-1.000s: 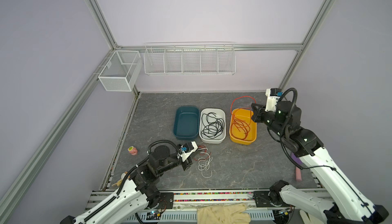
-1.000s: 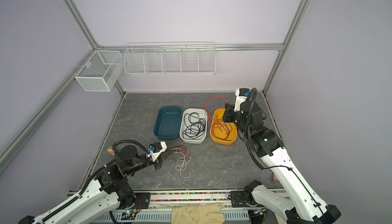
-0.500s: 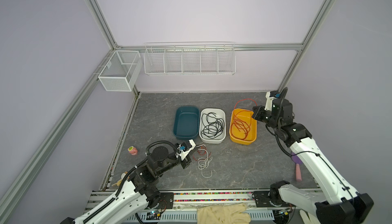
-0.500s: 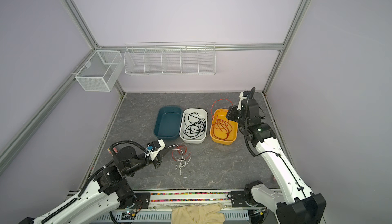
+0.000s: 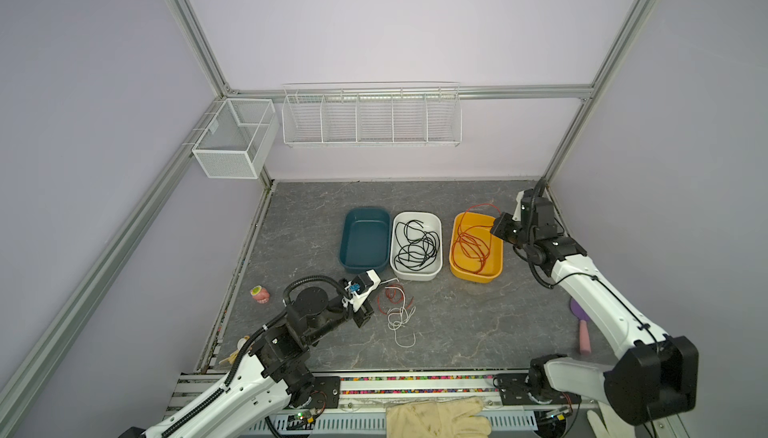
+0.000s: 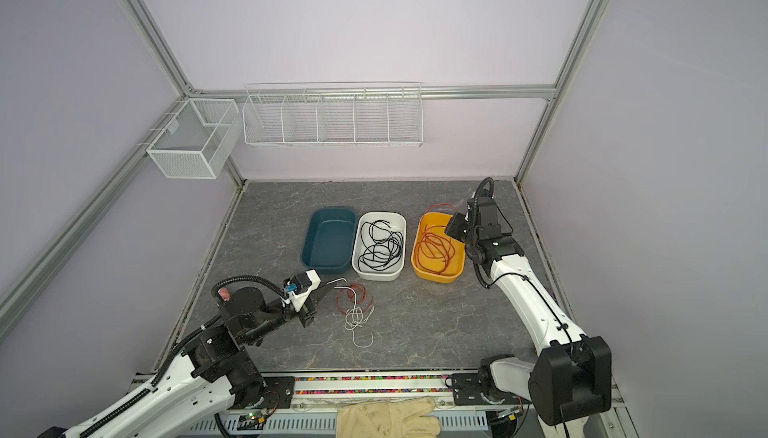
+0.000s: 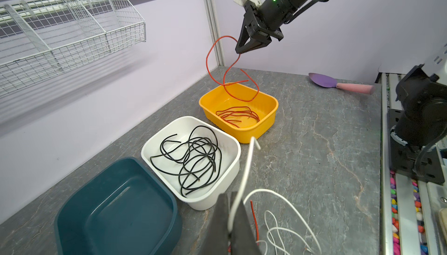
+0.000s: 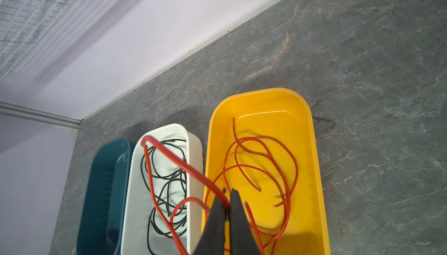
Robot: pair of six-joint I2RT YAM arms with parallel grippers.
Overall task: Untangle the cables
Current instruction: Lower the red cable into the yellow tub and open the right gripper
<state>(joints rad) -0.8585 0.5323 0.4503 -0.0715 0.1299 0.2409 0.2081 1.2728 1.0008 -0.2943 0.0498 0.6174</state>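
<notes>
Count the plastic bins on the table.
3, in a row: teal bin, empty, left; white bin, middle, holding black cables; yellow bin, right, holding red cables. None looks hidden.

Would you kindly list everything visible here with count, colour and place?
teal tub, white tub, yellow tub: one each, mid-table row
black cables: several, black, in white tub
red cables: several, red, in yellow tub
tangle: one, red-white, table before white tub
rack: one, white, back wall
basket: one, white, left wall
scoop: one, purple-pink, right edge
toy: one, pink-green, left edge
gloves: two, cream, front rail
left gripper: one, black, shut on white cable
right gripper: one, black, shut on red cable
</notes>
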